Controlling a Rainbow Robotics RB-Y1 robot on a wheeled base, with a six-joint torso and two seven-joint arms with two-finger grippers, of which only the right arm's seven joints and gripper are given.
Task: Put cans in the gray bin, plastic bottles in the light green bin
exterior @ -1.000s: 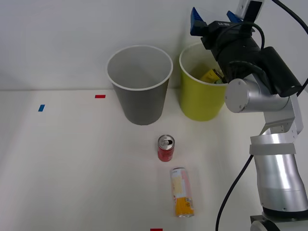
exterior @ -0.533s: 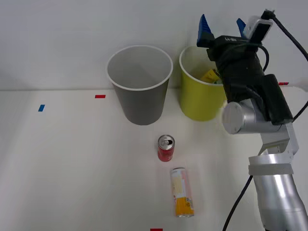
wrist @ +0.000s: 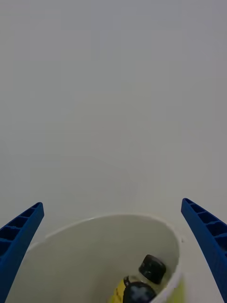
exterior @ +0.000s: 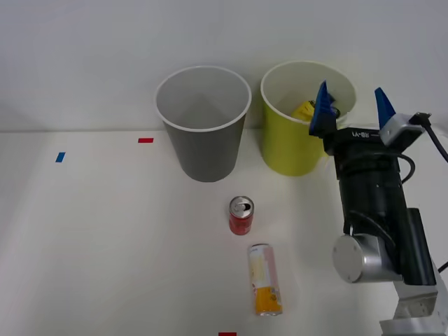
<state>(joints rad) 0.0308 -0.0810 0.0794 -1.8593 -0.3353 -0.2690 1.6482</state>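
The right claw (exterior: pixel 352 112) is spread wide and empty, right beside the light green bin (exterior: pixel 294 150), so a careless swing could knock it over and spill the plastic bottles (wrist: pixel 144 279).

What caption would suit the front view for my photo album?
Open right gripper beside the light green bin holding bottles; two cans wait on the table near the gray bin.

White lettering sits on the right tool's (exterior: pixel 352 106) black housing, and it reads "RB-Y1".
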